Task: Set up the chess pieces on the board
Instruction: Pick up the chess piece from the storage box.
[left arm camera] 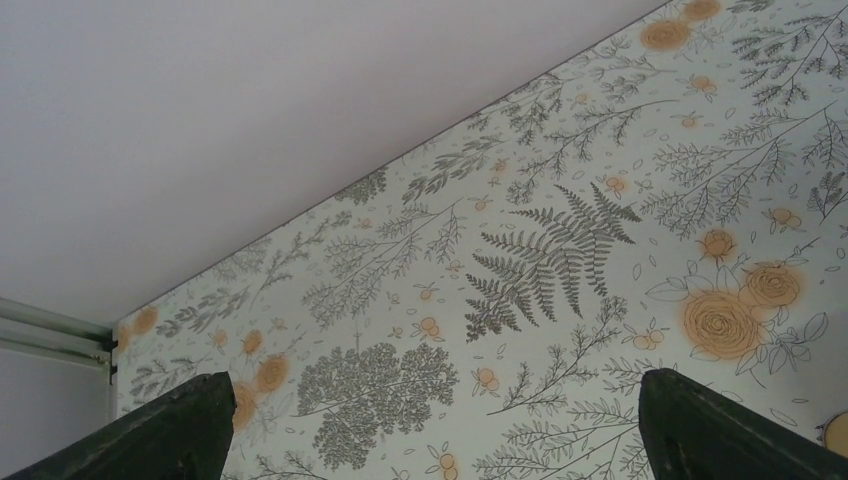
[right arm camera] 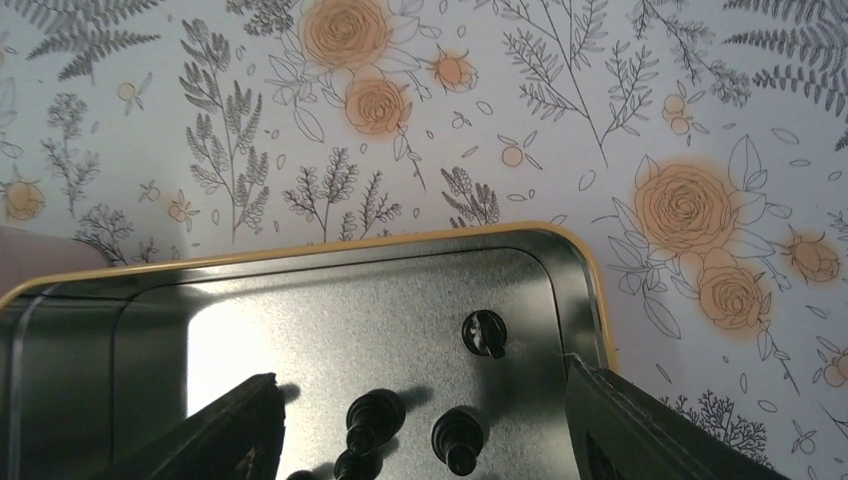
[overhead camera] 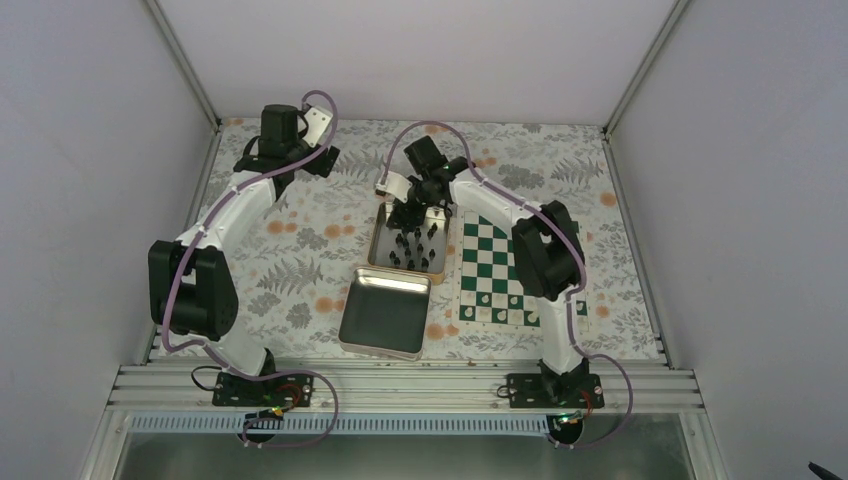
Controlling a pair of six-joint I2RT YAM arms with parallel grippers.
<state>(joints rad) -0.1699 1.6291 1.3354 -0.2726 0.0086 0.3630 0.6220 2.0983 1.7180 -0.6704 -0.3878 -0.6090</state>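
Note:
The green and white board lies right of centre, with tiny white pieces along its near rows. Several tiny black chess pieces stand in a metal tin left of the board. My right gripper hangs open over the tin's far end. In the right wrist view its fingers straddle black pieces on the tin floor, holding nothing. My left gripper is at the far left, open and empty. Its fingertips frame only the floral cloth.
A second, empty metal tin lies tilted in front of the first, near the table's front edge. The table wears a floral cloth. White walls close in the far side and both sides.

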